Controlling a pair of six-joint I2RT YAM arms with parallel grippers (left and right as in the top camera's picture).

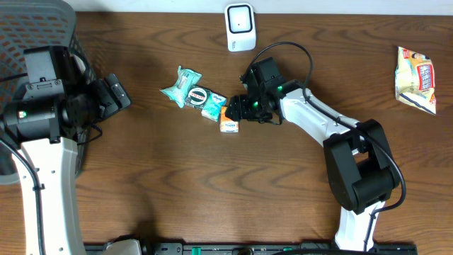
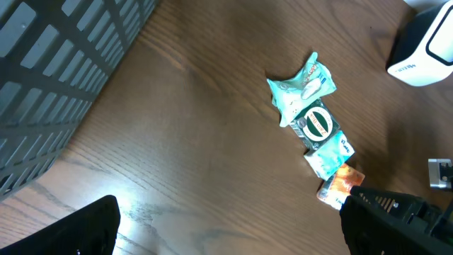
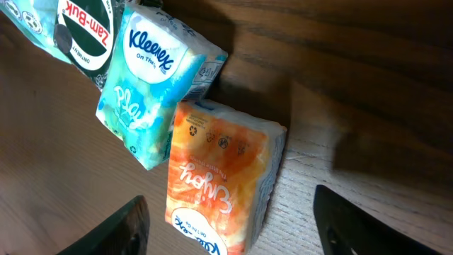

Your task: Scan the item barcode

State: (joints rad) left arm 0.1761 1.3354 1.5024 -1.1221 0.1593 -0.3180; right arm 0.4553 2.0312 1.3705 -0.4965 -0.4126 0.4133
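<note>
The right fingers [image 3: 117, 230] are released and spread. They are two dark blunt shapes, one on either side of the orange tissue pack [image 3: 219, 184], with a strip of bare wood showing between each of them and the pack. Nothing is grasped. The pack is a soft rectangular block in glossy film, orange fading to white, with upside-down script on its face. It lies flat on the worktop [image 1: 177, 184], near the centre.

One end of the pack touches a second pocket pack, a Kleenex pack [image 3: 152, 78] in teal and white film. Beyond that comes a rectangular Zam-Buk pack [image 3: 85, 32] with a dark-rimmed label. Next is a crumpled teal packet [image 1: 181, 85] with pinched, wrinkled ends. The four form a slanting row.

The scanner [image 1: 240, 27] is a smooth white rounded block standing at the far edge of the worktop, apart from the row. A crinkled yellow-and-red snack bag [image 1: 415, 78] lies well apart at the right.

The left fingers [image 2: 71, 230] are also released and wide apart, hanging over bare wood near a grey mesh basket [image 2: 49, 78] with an open lattice wall. The worktop is dark brown wood with a strong wavy grain.
</note>
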